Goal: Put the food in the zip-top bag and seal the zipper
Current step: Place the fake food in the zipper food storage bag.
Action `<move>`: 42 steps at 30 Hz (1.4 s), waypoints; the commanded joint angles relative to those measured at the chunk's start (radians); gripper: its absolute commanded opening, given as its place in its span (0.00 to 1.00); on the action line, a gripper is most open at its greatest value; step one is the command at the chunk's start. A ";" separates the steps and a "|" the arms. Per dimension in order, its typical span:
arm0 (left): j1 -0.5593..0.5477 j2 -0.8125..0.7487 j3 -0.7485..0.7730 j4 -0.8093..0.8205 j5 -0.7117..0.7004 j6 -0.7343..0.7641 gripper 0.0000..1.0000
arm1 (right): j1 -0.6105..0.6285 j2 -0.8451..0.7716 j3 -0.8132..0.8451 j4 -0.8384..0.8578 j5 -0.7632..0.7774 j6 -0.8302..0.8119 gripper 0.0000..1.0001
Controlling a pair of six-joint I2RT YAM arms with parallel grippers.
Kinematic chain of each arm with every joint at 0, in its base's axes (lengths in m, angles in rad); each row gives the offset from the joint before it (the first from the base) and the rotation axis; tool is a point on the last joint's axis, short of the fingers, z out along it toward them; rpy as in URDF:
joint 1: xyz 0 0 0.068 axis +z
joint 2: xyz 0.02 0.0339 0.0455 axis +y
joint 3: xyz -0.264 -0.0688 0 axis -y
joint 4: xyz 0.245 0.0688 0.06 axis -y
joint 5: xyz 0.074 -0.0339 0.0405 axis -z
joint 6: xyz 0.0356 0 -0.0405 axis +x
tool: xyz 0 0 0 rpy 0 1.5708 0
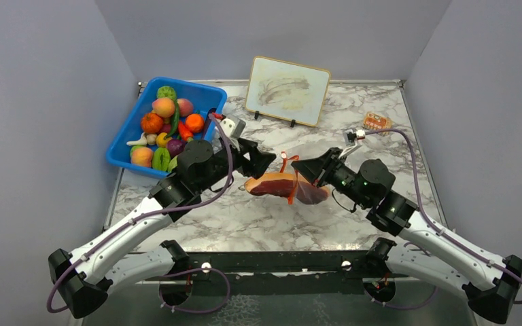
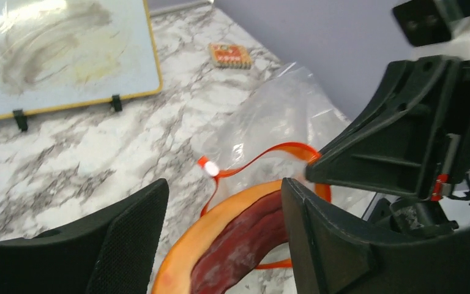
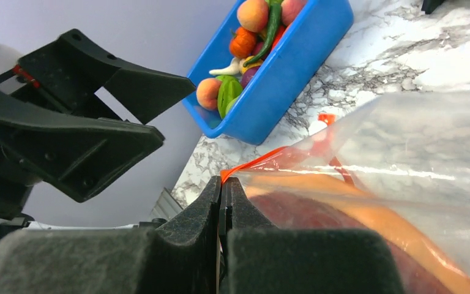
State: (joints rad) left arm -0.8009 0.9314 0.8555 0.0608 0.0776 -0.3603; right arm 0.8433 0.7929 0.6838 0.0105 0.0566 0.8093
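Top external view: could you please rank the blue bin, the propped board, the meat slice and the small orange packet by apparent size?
1. blue bin
2. propped board, somewhat smaller
3. meat slice, partly inside the zip-top bag, so its full extent is unsure
4. small orange packet, clearly smallest

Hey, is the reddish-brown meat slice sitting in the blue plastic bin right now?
No, the reddish-brown meat slice lies partway in the clear zip-top bag, apart from the blue plastic bin.
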 commanded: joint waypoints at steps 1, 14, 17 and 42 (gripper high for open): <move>-0.004 0.024 0.088 -0.388 -0.104 -0.023 0.72 | 0.005 -0.045 -0.004 0.008 -0.039 -0.048 0.01; 0.070 0.039 0.018 -0.442 0.100 -0.240 0.84 | 0.005 -0.112 -0.001 -0.026 -0.058 -0.052 0.01; 0.119 0.025 -0.023 -0.407 0.147 -0.282 0.84 | 0.005 -0.122 -0.001 -0.035 -0.062 -0.060 0.01; 0.295 0.047 -0.372 0.189 0.537 -0.611 0.44 | 0.004 -0.119 -0.052 0.013 -0.100 -0.016 0.01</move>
State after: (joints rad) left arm -0.5087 0.9810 0.5091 0.1345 0.5678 -0.9302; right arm 0.8433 0.6678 0.6445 -0.0341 -0.0132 0.7715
